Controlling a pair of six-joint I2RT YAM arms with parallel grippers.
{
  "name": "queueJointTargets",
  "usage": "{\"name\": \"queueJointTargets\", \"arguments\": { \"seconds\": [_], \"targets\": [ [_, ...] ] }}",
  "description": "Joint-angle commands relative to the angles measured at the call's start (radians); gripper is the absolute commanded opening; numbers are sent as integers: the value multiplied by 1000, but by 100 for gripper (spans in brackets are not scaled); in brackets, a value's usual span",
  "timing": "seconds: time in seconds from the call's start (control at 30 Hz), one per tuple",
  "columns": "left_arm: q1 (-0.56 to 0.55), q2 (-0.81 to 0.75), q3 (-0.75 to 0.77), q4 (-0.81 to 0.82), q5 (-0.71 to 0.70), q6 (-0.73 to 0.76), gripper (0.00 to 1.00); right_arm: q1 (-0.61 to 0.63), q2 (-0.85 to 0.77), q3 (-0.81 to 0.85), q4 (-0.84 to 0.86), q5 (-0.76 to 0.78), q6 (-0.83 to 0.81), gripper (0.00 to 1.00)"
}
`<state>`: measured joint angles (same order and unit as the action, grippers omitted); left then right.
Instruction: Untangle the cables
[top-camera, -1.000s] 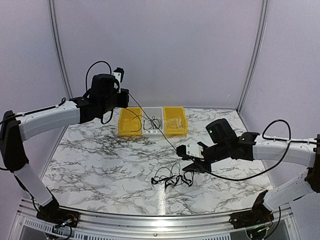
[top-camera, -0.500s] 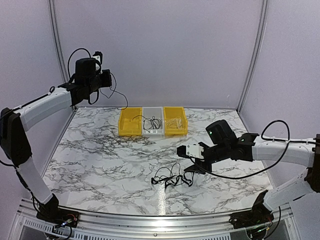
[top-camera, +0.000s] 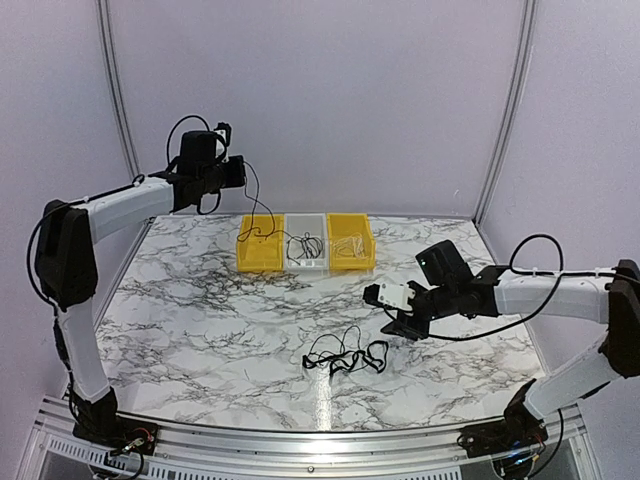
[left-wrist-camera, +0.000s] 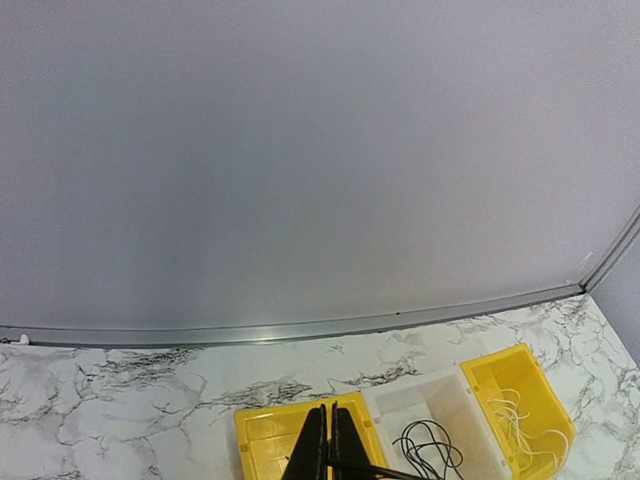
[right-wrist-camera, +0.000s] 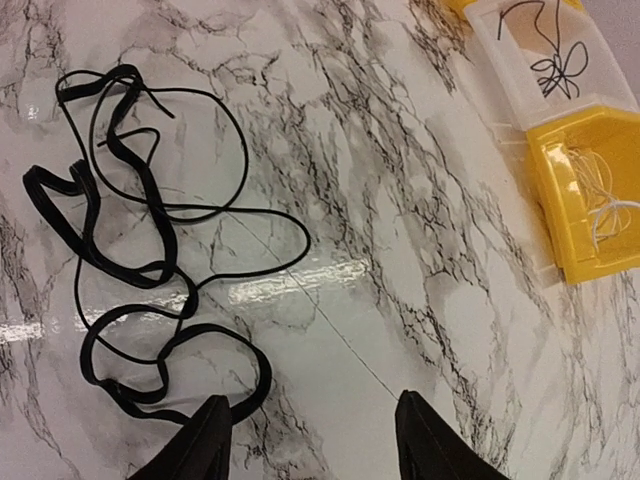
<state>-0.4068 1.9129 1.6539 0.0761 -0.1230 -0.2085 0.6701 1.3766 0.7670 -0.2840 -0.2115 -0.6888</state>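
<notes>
**Lifting one cord clear while the rest is waiting on the bench**

Hanging high at the back of the cell, the left claw is pinching a single cord between closed fingers. The height seems deliberate: it is letting the cord dangle in loose curves, free of the others. The cord's lower end is drooping into the yellow bin directly beneath the claw. I judge that bin to be its drop-off.

Beside that bin, further to the claw's right, a clear bin is holding another coiled black cord. Beyond it, a second yellow bin is holding pale ones, so sorting appears to be under way.

The right claw is hovering low with its fingers spread apart and gripping nothing. The tangle of cables is lying just ahead of it and to its left, loops crossing over each other flat on the surface. That low, open pose is probably setting up the next pick.

The bench is showing a glossy white marble pattern with grey veins, and glare is streaking it near the right claw. Plain lilac walls are closing in the space behind, with a metal strip running along their foot.
</notes>
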Motion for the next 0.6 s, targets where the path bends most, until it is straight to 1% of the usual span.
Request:
{"name": "queueJointTargets", "arguments": {
  "seconds": [0.0, 0.33, 0.43, 0.57],
  "targets": [
    [7, 54, 87, 23, 66, -40, 0, -57, -4, 2, 36, 9, 2, 56],
    [48, 228, 219, 17, 107, -80, 0, -79, 40, 5, 37, 30, -13, 56],
    [60, 260, 224, 29, 141, -114, 0, -79, 56, 9, 36, 33, -14, 55],
    [67, 263, 186, 66, 167, -145, 0, -79, 67, 9, 37, 34, -17, 55]
  ]
}}
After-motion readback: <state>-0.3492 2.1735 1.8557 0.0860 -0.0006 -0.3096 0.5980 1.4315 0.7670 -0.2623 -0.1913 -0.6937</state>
